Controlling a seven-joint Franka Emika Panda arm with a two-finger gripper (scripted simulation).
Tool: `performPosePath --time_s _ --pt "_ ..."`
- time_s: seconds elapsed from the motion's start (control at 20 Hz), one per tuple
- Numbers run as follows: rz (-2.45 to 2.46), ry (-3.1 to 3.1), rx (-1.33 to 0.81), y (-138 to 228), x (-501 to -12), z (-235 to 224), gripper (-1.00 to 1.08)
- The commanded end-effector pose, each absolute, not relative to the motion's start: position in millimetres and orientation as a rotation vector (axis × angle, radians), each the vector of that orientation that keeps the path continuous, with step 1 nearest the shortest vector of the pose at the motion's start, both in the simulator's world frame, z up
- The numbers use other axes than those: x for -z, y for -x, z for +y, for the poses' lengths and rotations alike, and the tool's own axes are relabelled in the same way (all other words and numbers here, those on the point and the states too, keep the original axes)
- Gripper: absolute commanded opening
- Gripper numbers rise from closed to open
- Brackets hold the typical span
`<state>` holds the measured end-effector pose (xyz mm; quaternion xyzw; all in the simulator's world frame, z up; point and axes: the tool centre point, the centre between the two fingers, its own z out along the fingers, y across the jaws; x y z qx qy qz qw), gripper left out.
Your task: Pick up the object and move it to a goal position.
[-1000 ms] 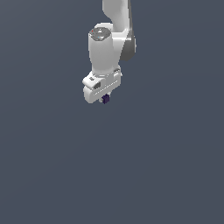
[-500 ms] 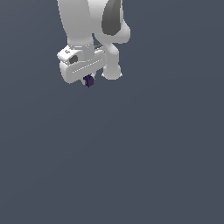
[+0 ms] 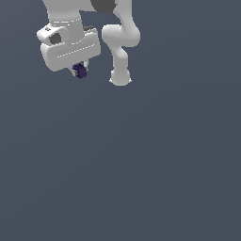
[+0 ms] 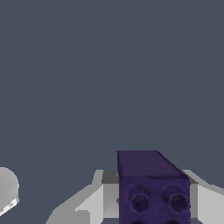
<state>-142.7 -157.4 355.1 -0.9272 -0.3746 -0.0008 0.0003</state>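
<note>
The object (image 3: 80, 71) is a small dark purple block hanging just below the white gripper (image 3: 79, 70) near the upper part of the exterior view's left. The gripper is shut on it and holds it well above the dark floor. In the wrist view the object (image 4: 151, 186) fills the space between the grey fingers (image 4: 92, 201), with two round sockets showing on its near face. The fingertips themselves are partly hidden behind the block in the exterior view.
The arm's white base and lower link (image 3: 120, 59) stand to the exterior view's right of the gripper. A rounded white arm part (image 4: 6, 190) shows at the edge of the wrist view. Plain dark grey floor (image 3: 141, 164) spreads everywhere else.
The gripper has carried the object upward and toward the exterior view's left, and looks larger in view than before. Its hold on the block is unchanged.
</note>
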Motion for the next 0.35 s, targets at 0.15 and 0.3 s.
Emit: performPosePath --time_s 0.15,0.3 --pt "-1.178 2.912 0.000 143.8 -370.7 -169.5 -1.00" --pt "-1.178 2.912 0.000 143.7 -372.5 -171.1 -1.00"
